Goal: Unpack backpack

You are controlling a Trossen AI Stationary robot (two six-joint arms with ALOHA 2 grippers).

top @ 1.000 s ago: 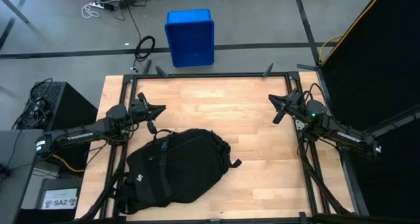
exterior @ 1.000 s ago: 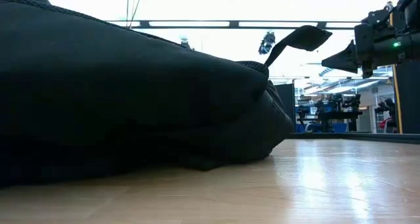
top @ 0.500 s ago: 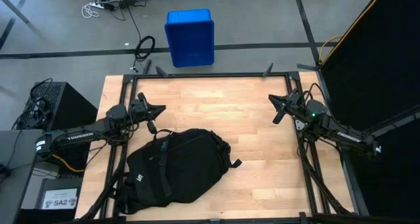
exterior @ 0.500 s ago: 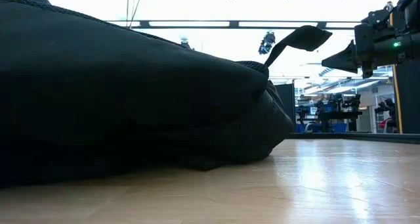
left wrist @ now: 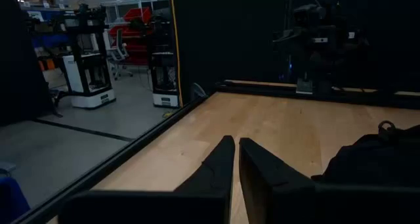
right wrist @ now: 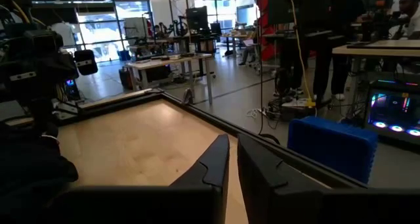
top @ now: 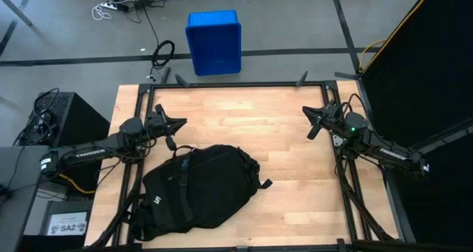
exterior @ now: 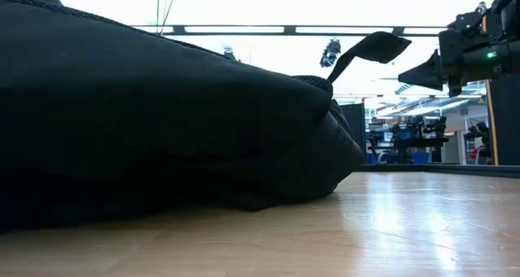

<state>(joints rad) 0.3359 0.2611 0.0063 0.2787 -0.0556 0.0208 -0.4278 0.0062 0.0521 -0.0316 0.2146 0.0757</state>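
Observation:
The black backpack (top: 199,189) lies flat on the wooden table (top: 251,111), toward its near left, with straps trailing at its left side and a small strap end (top: 264,183) pointing right. It fills the left of the low view (exterior: 162,123) and shows at the edge of both wrist views (left wrist: 374,161) (right wrist: 26,165). My left gripper (top: 182,121) is shut and hangs above the table's far left, just beyond the backpack. My right gripper (top: 306,110) is shut above the far right. Neither touches anything.
A blue plastic crate (top: 213,42) stands on the floor beyond the table's far edge. Cables lie near it. A black box (top: 63,115) sits left of the table and a black curtain (top: 421,60) hangs on the right. Bare wood stretches across the table's middle and right.

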